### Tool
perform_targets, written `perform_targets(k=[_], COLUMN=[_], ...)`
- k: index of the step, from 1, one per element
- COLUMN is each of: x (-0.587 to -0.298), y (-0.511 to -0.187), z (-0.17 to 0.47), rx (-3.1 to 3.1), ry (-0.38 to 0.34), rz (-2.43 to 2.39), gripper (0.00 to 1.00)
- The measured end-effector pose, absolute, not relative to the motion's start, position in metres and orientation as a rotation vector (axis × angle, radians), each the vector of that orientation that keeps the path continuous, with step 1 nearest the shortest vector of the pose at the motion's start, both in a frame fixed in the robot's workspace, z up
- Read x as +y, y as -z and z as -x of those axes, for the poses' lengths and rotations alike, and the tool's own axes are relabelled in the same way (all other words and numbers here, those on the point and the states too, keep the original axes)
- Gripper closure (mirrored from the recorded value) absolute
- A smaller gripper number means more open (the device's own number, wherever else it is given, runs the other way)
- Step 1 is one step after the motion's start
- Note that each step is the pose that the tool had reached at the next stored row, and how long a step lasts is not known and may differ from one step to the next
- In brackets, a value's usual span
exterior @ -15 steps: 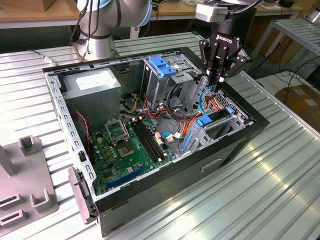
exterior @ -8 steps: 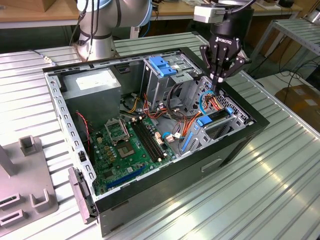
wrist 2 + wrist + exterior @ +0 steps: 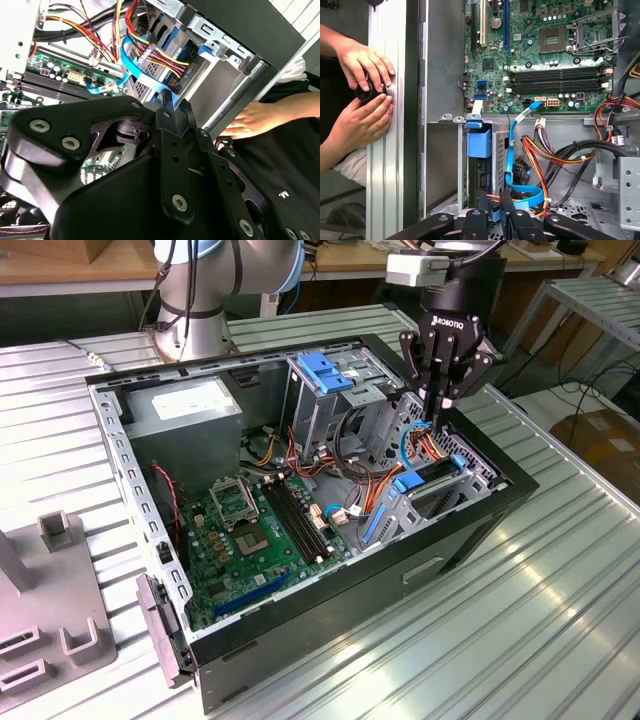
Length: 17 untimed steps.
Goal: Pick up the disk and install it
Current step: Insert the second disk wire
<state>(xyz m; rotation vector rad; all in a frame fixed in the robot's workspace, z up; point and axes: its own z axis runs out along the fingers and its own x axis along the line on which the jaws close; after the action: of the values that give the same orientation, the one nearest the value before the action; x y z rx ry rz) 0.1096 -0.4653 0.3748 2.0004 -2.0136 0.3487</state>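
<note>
The disk sits edge-up in the drive bay at the exterior view's right end of the open computer case. Its blue carrier shows at the bay's mouth. In the first wrist view the disk lies in the slot under the carrier's blue tab. My gripper hangs just above that bay, shut, with the blue data cable between its fingers. In both wrist views the gripper's black tips are pressed together on the blue data cable, and my gripper points at the bay.
A grey power-supply box, a blue latch on the upper drive cage, the green motherboard and bundles of coloured cables fill the case. A person's hands hold a black knob on the table beside the case. A grey fixture stands at the exterior view's left.
</note>
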Motion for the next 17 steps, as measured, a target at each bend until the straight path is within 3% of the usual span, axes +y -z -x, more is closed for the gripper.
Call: perform_targets(k=[12, 14, 17], x=[-0.461, -0.461, -0.461], y=[-0.362, -0.361, -0.361], z=[-0.110, -0.110, -0.110], rx=[-1.985, -1.982, -1.981], ry=[-0.396, -0.400, -0.401], rz=[-1.970, -1.967, -1.967], gripper=[0.76, 0.84, 0.84])
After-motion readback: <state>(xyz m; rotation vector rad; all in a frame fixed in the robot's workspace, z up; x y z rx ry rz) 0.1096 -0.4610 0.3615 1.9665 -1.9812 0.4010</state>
